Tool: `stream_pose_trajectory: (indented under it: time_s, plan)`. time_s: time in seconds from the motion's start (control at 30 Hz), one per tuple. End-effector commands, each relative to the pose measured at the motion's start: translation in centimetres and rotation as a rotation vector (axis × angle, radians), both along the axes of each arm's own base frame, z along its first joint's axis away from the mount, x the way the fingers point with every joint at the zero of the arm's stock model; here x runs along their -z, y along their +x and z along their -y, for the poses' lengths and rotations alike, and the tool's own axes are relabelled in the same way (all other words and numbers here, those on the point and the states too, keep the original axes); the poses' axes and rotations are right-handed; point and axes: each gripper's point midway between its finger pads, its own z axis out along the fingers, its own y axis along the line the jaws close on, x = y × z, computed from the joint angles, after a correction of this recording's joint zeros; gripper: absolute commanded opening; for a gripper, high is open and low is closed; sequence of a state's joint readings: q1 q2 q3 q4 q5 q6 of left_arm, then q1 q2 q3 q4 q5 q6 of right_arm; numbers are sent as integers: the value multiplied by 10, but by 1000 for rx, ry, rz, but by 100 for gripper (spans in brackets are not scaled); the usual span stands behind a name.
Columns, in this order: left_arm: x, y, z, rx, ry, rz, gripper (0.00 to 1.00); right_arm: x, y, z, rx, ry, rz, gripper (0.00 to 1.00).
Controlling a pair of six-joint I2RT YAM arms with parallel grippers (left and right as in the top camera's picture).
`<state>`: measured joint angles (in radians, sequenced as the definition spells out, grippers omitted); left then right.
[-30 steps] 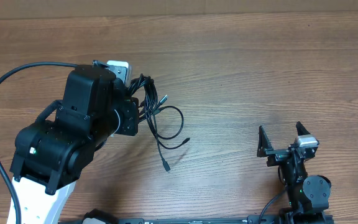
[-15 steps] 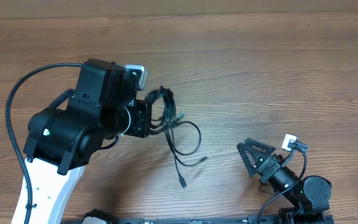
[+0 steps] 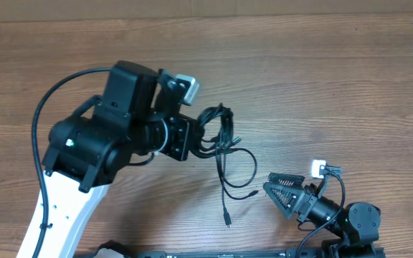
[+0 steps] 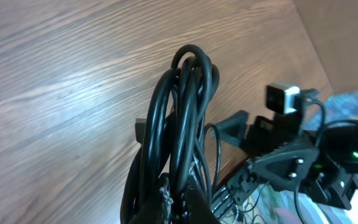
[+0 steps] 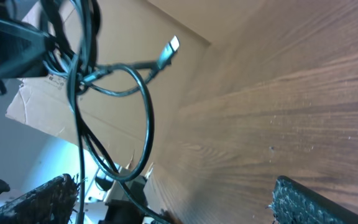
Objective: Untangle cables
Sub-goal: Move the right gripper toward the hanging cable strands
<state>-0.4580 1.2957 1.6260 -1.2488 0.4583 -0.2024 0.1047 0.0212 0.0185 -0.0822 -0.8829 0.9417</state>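
The cables [image 3: 219, 127] are a bunch of thin black cords, and my left gripper [image 3: 198, 136] is shut on them above the middle of the table. A loop [image 3: 241, 169] and two plug ends [image 3: 228, 218] hang down from the bunch toward the table. In the left wrist view the coiled cables [image 4: 182, 106] rise between my fingers [image 4: 194, 208]. My right gripper [image 3: 272, 186] lies turned on its side, open, just right of the hanging loop and not touching it. In the right wrist view, the loop [image 5: 143, 112] and a silver-tipped plug [image 5: 170, 46] hang ahead of the open right gripper [image 5: 173, 202].
The left arm's thick black cable [image 3: 45, 122] arcs over the table's left side. A cardboard wall [image 3: 206, 8] runs along the far edge. The wooden tabletop [image 3: 335, 86] stretches to the right and back.
My left arm has carried the cable bunch to the right. The right gripper has rolled onto its side and swung left toward the hanging cords, staying open.
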Motion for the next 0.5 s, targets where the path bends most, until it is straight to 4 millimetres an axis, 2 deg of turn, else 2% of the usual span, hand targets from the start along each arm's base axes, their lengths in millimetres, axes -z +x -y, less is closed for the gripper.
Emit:
stream_pose_trajectory:
  time_s: [0.0,0.23,0.37,0.47]
  plan:
    - [-14,-8,19,87,-39,47,5,12,5,-1,16,-13,-45,99]
    - [-21,-11,34,133,-65,90,4,45,27,1,133,-80,-199,99]
    - [-33,-9,42,153,-116,126,4,66,40,6,234,-163,-289,99]
    - [-39,0,36,115,-101,185,4,83,49,13,306,-230,-356,99]
